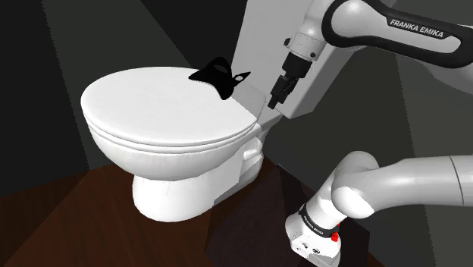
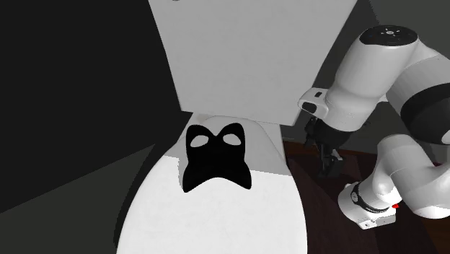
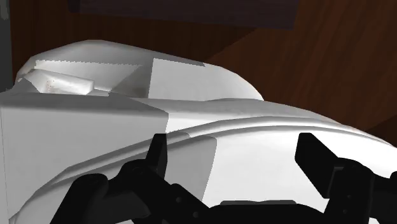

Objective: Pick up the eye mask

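My fingers (image 3: 158,159) were spread apart, with nothing caught between them. They pointed down at the white toilet (image 3: 191,111), beside its rear corner, and did not touch it. Past the fingertips I looked onto the curved edge of the lid and the side of the bowl, with dark wooden floor (image 3: 305,57) beyond.

In the shoulder view my fingers (image 1: 274,95) hung just beside the spot where the lid (image 1: 151,106) meets the tank (image 1: 261,38). The black eye mask (image 1: 217,76) lay flat on the back of the lid, close to the tank. It sat near my fingers, on their left in the shoulder view, and a little higher than the fingertips. A clear gap lay between us.

In the second exterior view my fingers (image 2: 327,160) sat off the toilet's side and over the floor (image 2: 324,209). The eye mask (image 2: 215,160) lay well to their left in that view. Its two eye holes were toward the tank (image 2: 252,50) and its pointed lower edges toward the front of the lid (image 2: 216,224).

Farther out from my fingers, the walls were dark grey.
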`<state>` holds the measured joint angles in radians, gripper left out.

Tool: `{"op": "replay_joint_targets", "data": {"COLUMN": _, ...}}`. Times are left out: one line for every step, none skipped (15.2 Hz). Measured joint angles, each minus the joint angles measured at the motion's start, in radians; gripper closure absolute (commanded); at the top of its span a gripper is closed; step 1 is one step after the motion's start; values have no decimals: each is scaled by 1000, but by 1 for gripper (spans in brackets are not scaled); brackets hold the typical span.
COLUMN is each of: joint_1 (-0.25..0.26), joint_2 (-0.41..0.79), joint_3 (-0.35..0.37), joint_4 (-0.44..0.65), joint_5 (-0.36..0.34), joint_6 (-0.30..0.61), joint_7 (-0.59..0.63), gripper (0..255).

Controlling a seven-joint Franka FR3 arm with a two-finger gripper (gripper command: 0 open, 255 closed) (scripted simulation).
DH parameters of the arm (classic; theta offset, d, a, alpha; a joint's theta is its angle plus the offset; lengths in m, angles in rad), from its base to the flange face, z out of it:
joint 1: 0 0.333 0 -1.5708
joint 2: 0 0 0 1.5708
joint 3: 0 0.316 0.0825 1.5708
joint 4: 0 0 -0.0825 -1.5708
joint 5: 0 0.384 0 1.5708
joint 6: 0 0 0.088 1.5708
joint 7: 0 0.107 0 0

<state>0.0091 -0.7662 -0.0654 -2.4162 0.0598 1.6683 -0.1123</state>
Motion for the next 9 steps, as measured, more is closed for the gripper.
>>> {"op": "replay_joint_targets", "data": {"joint_1": 0, "joint_2": 0, "joint_3": 0, "joint_4": 0, "joint_5": 0, "joint_6": 0, "joint_7": 0, "gripper": 0}}
{"op": "replay_joint_targets", "data": {"joint_1": -2, "joint_2": 26, "joint_3": 5, "joint_4": 22, "joint_5": -6, "joint_6": -3, "joint_7": 8, "gripper": 0}}
{"op": "replay_joint_targets", "data": {"joint_1": -8, "joint_2": 62, "joint_3": 9, "joint_4": 56, "joint_5": -19, "joint_6": -13, "joint_7": 17, "gripper": 0}}
{"op": "replay_joint_targets", "data": {"joint_1": -14, "joint_2": 104, "joint_3": 16, "joint_4": 90, "joint_5": -33, "joint_6": -21, "joint_7": 29, "gripper": 0}}
{"op": "replay_joint_targets", "data": {"joint_1": -20, "joint_2": 159, "joint_3": 24, "joint_4": 135, "joint_5": -47, "joint_6": -26, "joint_7": 44, "gripper": 0}}
{"op": "replay_joint_targets", "data": {"joint_1": -27, "joint_2": 215, "joint_3": 28, "joint_4": 192, "joint_5": -64, "joint_6": -44, "joint_7": 55, "gripper": 0}}
{"op": "replay_joint_targets", "data": {"joint_1": -33, "joint_2": 263, "joint_3": 37, "joint_4": 239, "joint_5": -80, "joint_6": -61, "joint_7": 72, "gripper": 0}}
{"op": "replay_joint_targets", "data": {"joint_1": -38, "joint_2": 322, "joint_3": 45, "joint_4": 295, "joint_5": -96, "joint_6": -74, "joint_7": 89, "gripper": 0}}
{"op": "replay_joint_targets", "data": {"joint_1": -44, "joint_2": 378, "joint_3": 51, "joint_4": 352, "joint_5": -114, "joint_6": -94, "joint_7": 104, "gripper": 0}}
